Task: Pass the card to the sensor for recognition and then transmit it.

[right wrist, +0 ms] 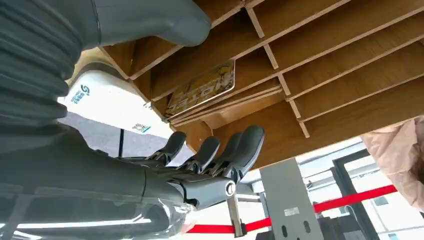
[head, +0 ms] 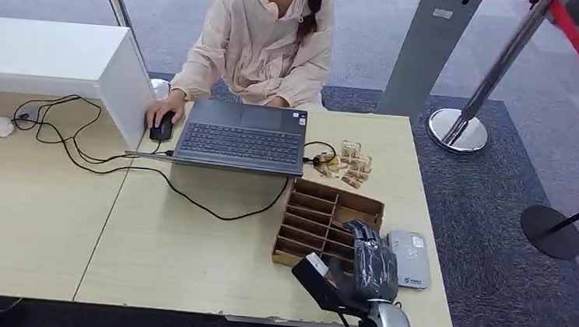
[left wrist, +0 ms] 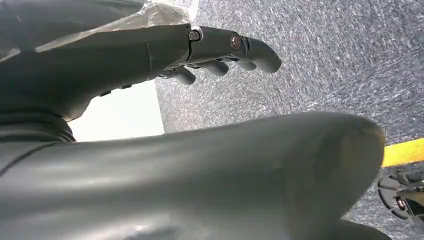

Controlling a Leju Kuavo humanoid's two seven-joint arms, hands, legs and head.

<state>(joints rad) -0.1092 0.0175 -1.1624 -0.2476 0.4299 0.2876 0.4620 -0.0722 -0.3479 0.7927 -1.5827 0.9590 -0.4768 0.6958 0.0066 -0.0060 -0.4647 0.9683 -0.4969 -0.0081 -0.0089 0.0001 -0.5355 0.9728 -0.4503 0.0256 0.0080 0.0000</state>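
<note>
Wooden organizer (head: 327,221) holds card (right wrist: 200,90) | right hand (head: 372,265) over near slots, fingers (right wrist: 240,145) apart, empty | step: reach | next: pinch card, sensor (head: 409,257) right | left hand (left wrist: 150,50) empty, loosely open.

A person (head: 261,40) sits behind the open laptop (head: 240,136) on the counter (head: 186,241), one hand on the mouse (head: 163,128) just left of it; black cables (head: 62,134) trail further left.

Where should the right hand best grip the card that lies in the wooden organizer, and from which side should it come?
Probably the card's exposed edge at the slot's open top, thumb on one face, fingers on the other. Dividers of the wooden organizer block its sides.
</note>
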